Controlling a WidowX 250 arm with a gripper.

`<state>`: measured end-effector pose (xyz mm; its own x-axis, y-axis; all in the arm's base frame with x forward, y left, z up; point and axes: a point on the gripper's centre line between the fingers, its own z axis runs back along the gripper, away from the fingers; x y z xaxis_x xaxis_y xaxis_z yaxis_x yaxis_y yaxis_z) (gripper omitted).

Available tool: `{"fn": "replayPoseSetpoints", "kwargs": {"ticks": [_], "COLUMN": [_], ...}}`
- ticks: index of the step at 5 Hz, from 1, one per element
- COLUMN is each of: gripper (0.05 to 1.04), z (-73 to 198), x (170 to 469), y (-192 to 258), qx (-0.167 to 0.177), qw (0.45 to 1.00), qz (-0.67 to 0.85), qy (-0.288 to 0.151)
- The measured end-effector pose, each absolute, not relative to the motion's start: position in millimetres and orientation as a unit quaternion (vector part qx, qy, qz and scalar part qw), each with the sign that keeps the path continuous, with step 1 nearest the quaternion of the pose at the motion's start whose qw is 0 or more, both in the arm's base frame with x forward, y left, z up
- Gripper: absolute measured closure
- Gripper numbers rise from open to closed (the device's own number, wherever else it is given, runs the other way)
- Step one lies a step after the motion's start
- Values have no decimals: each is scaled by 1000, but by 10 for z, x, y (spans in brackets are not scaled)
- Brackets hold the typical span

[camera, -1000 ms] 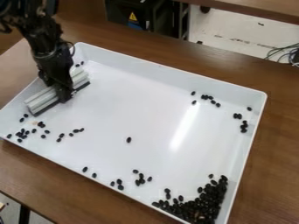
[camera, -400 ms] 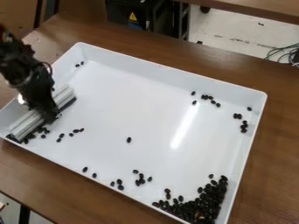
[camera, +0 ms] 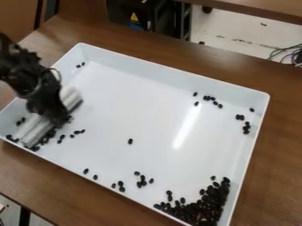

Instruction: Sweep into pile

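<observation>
On the brown table, in the camera view, sits a white tray with raised walls, scattered with black beans. Its thickest pile of beans fills the corner at the bottom right of the view. Smaller groups lie along the near wall, by the far right corner and near the left corner; two beans rest by the upper-left corner, and one bean lies alone near the middle. At the tray's left end, the gripper is clamped on a pale ridged sweeper, which slants across the tray floor with beans close along its lower edge.

Compared with the frame just before, the sweeper has shifted a little to the right, uncovering beans on its left side. The big pile looks unchanged.

The gripper covers the sweeper's middle, and both are blurred, so beans beside them are hard to separate. The tray's left corner and bottom corner are cut off by the view's edges, as is the upper arm.
</observation>
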<state>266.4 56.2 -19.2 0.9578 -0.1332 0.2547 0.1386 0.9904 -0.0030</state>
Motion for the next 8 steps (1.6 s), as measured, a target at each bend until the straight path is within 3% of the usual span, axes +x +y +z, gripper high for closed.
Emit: {"fn": "replayPoseSetpoints", "kwargs": {"ticks": [2, 4, 6, 8], "gripper": [721, 721, 721, 721], "z": [-252, -245, -236, -173], "x": [2872, 2567, 2516, 2834], "y": [-529, -1600, -1765, -1082], "qx": [-64, -105, -113, -66], "qw": [974, 959, 962, 986], "qz": [-121, -182, -170, -17], "qy": [-178, -190, -179, -155]}}
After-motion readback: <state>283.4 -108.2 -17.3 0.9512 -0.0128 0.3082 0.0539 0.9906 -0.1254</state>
